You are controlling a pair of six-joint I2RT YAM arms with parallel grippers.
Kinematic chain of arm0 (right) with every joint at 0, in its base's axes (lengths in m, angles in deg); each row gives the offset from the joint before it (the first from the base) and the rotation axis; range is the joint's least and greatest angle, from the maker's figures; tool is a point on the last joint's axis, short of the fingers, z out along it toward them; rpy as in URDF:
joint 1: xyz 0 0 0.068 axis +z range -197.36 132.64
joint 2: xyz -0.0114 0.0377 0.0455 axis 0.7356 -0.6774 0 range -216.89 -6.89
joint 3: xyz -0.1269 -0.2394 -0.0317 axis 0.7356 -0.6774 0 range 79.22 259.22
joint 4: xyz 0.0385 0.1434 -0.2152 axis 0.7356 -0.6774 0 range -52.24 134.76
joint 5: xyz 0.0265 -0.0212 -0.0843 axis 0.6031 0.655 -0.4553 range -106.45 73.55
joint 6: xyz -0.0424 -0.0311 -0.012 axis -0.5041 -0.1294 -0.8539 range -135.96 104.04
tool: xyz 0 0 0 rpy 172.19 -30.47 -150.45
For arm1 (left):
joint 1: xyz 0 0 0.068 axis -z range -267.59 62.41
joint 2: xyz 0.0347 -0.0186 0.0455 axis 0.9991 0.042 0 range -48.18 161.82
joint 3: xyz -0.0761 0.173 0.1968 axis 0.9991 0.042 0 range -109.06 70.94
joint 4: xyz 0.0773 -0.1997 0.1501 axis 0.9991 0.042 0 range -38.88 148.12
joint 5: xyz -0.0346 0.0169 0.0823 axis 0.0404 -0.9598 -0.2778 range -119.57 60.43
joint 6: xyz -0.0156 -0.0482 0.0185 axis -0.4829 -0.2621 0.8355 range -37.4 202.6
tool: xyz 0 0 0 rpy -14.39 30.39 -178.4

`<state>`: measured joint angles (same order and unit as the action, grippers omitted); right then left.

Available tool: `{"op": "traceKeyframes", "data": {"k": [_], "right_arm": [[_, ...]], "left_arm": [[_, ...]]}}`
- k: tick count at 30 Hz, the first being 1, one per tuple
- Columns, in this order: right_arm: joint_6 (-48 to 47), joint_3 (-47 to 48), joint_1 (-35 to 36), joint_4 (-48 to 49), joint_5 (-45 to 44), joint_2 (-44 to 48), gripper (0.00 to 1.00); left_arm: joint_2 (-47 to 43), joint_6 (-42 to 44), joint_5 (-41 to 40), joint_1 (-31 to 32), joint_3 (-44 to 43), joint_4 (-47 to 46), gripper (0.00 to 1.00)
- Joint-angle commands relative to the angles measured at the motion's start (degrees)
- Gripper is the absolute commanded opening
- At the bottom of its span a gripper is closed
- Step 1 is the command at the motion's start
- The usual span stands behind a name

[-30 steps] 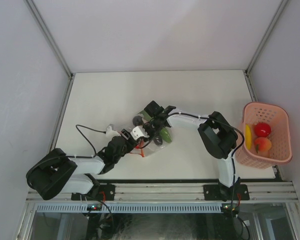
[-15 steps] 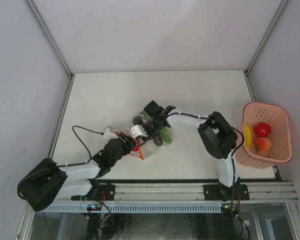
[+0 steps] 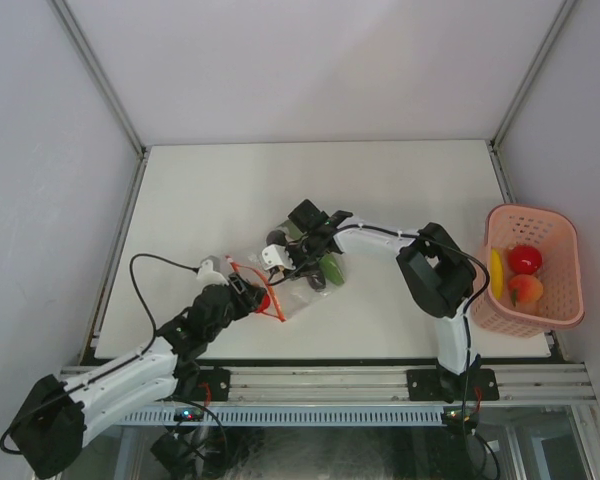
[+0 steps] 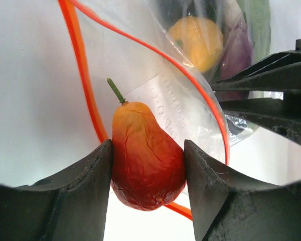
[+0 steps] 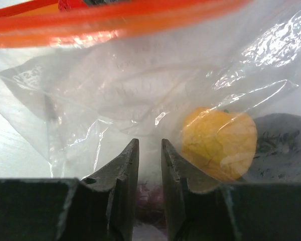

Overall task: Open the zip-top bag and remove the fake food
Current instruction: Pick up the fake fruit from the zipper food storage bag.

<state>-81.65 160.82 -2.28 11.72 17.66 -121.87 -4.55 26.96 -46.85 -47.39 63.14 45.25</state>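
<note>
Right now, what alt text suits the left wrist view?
The left arm's jaws pinch a red-orange toy pear at the open mouth of a clear bag with an orange zip strip. A yellow piece and a purple one lie inside.

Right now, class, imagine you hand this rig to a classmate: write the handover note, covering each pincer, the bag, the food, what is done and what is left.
Left pincer: shut on a red-orange pear-shaped piece at the mouth of the zip-top bag.
Right pincer: slightly open at the bag, pinching nothing.
Done: bag open; three pieces lie in the pink basket.
Left: lift this piece clear; at least a yellow piece and a purple piece are inside.
</note>
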Motion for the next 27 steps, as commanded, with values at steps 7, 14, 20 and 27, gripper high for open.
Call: {"op": "traceKeyframes", "data": {"k": [7,14,20,27], "right_arm": [[4.4,2.1,-0.5,-2.6,7.1,9.7,0.28],[5.2,1.9,-1.9,-8.2,14.7,17.5,0.31],[10.3,-0.6,-4.5,-7.6,23.2,25.1,0.39],[38.2,-11.6,-11.6,15.3,34.0,34.5,0.59]], "left_arm": [[-13.0,2.8,2.3,-0.6,-4.9,19.2,0.36],[-18.7,2.0,4.1,-0.6,-7.5,27.8,0.35],[-25.8,1.1,4.8,-0.6,-9.5,33.7,0.35],[-32.6,1.9,8.9,-0.6,-11.2,28.0,0.35]]}}
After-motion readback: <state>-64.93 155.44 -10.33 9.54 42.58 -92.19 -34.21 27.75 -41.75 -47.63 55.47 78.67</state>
